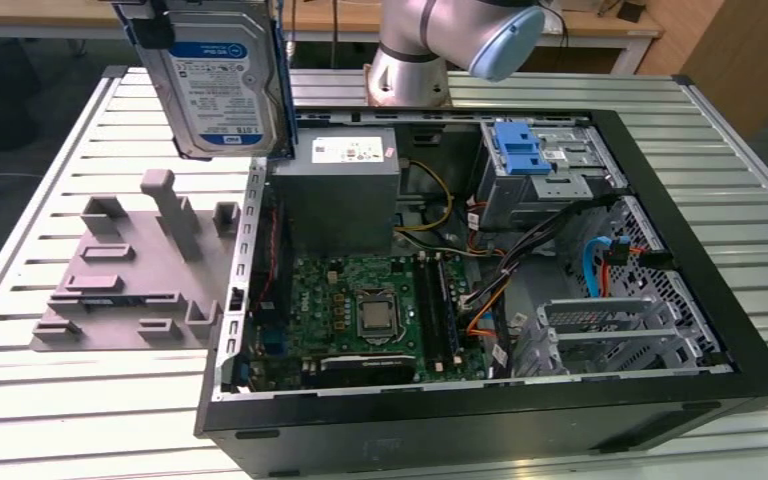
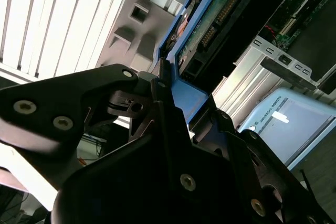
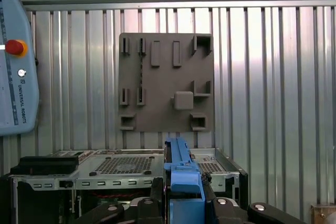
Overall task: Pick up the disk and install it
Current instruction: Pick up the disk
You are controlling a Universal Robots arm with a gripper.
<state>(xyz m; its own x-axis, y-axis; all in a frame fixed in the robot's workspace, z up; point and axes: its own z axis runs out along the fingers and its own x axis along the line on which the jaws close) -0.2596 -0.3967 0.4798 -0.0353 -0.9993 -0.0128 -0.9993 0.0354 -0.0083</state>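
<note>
The disk (image 1: 217, 80), a silver hard drive with a white-and-blue label and a blue carrier frame, was held upright in the air. In the exterior view it was seen above the computer case (image 1: 491, 430), over the case wall on the exterior view's left, touching neither the case nor anything else below it.

In both wrist views the gripper (image 3: 182, 199) was shown pinching the disk (image 3: 184, 179). Its black fingers (image 3: 157, 190) were pressed against the two sides of the blue frame, with the drive's narrow edge standing up between them. In the second wrist view the gripper (image 2: 184, 106) was seen clamped on the blue frame, and the green circuit board on the underside of the disk (image 2: 210, 22) was visible beyond it.

The case was laid on its side with its panel off, on a table of metal slats (image 1: 37, 400). Inside the case, a grey power supply (image 1: 337, 185) was set in the corner nearest the disk. A green motherboard (image 1: 371, 310) was laid beside the power supply. A metal drive bay (image 1: 544, 185) topped with a blue latch piece (image 1: 524, 150) was fixed at the far corner on the exterior view's right.

Outside the case, just beside its wall on the exterior view's left, a grey slotted stand (image 1: 124, 270) was placed on the table. Behind the case, the silver robot arm (image 1: 451, 40) was seen.
</note>
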